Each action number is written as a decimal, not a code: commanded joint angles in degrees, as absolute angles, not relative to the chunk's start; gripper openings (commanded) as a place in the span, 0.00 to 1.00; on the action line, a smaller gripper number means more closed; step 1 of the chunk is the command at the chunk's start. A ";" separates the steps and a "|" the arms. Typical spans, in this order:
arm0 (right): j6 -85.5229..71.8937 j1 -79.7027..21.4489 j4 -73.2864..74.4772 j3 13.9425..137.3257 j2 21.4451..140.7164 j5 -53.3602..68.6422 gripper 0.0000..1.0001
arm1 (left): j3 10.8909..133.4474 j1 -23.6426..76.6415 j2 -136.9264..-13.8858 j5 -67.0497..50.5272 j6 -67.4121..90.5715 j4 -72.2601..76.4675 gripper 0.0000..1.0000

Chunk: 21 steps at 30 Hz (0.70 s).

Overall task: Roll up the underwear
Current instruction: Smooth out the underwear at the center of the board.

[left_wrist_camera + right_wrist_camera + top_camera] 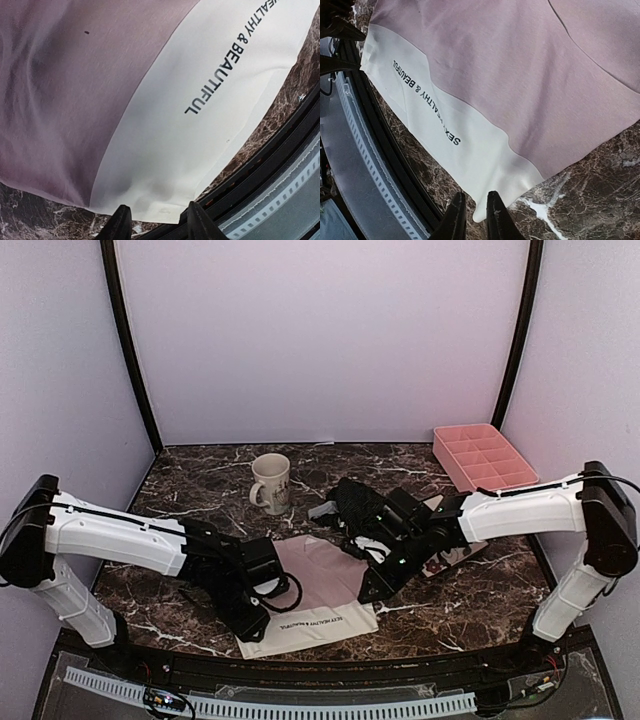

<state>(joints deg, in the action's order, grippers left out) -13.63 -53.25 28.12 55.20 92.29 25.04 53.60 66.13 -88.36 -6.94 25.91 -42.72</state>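
The pale pink and white underwear (322, 578) lies spread flat near the table's front edge, its white lettered waistband (312, 624) toward me. My left gripper (251, 626) is low at the waistband's left corner (150, 207); in the left wrist view my left gripper (157, 210) is open, the cloth edge just ahead of its fingers. My right gripper (368, 590) sits at the waistband's right corner (485, 212); in the right wrist view my right gripper (475, 197) is open by a narrow gap, the corner lying loose on the marble. The black underwear (350, 502) is bunched behind the right arm.
A cream mug (271, 483) stands behind the pink garment. A pink compartment tray (485, 457) sits at the back right. A flowered plate (452, 560) shows partly under the right forearm. The table's black front rim (260, 170) runs close to both grippers.
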 commanded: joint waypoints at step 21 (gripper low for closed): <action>-15.44 -53.79 26.04 53.15 99.52 16.41 0.00 | 46.76 66.31 -80.47 -3.22 32.16 -53.79 0.23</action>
<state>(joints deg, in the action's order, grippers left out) -14.35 -53.25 25.58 55.07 100.16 19.20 46.98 66.13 -86.00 -4.29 29.82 -50.28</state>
